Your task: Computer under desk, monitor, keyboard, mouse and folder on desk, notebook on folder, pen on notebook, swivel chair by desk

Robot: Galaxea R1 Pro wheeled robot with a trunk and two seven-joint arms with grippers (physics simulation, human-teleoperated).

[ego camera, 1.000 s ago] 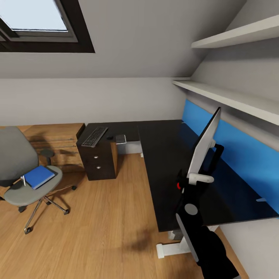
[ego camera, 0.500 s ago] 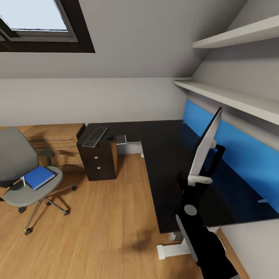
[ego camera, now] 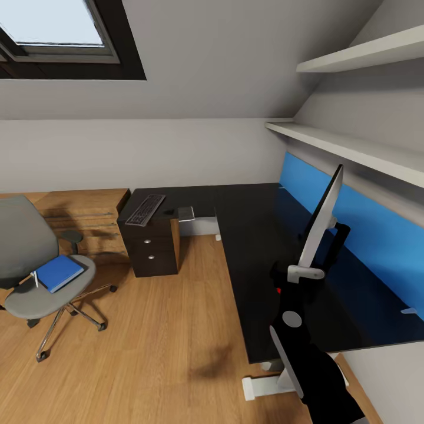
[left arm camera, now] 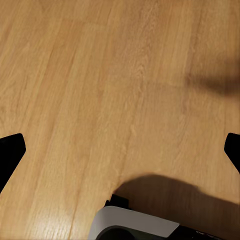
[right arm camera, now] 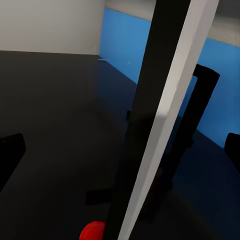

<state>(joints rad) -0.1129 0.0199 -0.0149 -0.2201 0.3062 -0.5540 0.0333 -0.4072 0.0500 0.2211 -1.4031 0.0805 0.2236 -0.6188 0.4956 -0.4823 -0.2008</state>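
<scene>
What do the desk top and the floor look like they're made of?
The desk top looks like smooth, glossy black laminate or glass: it faintly mirrors the blue back panel. The floor looks like light wood planking, with visible grain and board seams.

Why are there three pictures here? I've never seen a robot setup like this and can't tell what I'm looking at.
It is a simulated two-armed robot on wheels, steered by a person. The big picture comes from a camera on its head, looking down into a bedroom. The other two come from cameras near each gripper. The left gripper is open and points at the wooden floor. The right gripper is open, its fingers either side of the monitor, which is seen edge-on over the black desk. I cannot tell whether it touches the monitor. Farther along the desk lies the keyboard. The blue folder rests on the swivel chair.
</scene>
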